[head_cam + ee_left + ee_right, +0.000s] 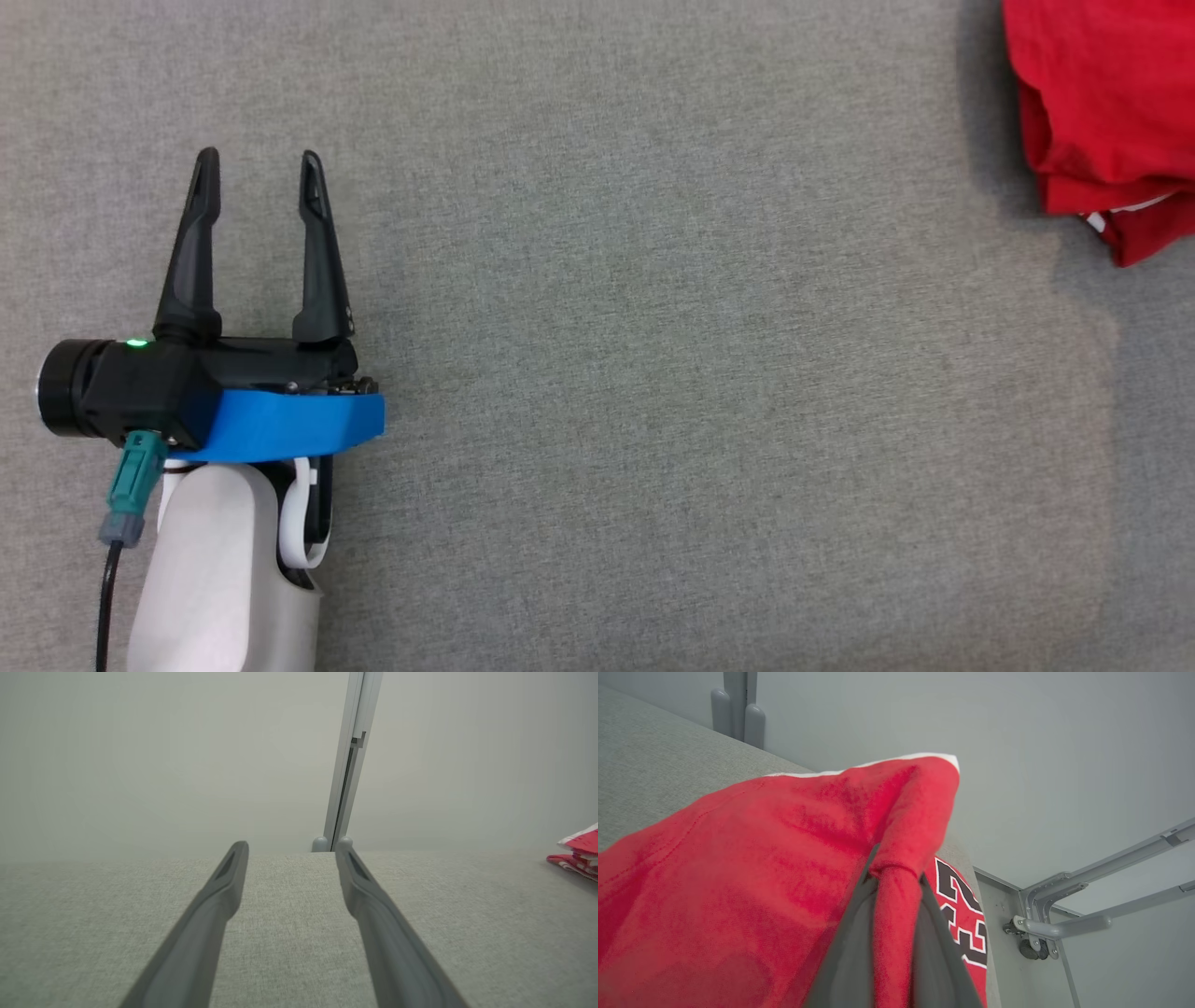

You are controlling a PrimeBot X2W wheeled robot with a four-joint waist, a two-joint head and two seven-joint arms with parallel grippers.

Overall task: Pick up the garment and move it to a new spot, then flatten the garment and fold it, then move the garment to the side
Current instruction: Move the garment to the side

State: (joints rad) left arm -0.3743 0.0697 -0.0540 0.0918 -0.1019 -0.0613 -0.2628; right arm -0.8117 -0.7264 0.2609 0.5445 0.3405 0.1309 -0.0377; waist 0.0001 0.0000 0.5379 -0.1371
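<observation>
Pinching a garment (738, 882) fold between them, the right fingers (850, 956) grip; left fingers (322, 252) gape, well away.

Light: soft and even, moderately bright, no glare.
Shadows: a faint grey one on the bench (653, 373) left of the red garment (1102, 103).
Left wrist view: pale, hazy, low contrast; left fingers (205, 933) blur toward the bottom edge.
Right wrist view: garment close to the lens, soft and oversaturated; right fingers (850, 952) out of focus.
</observation>
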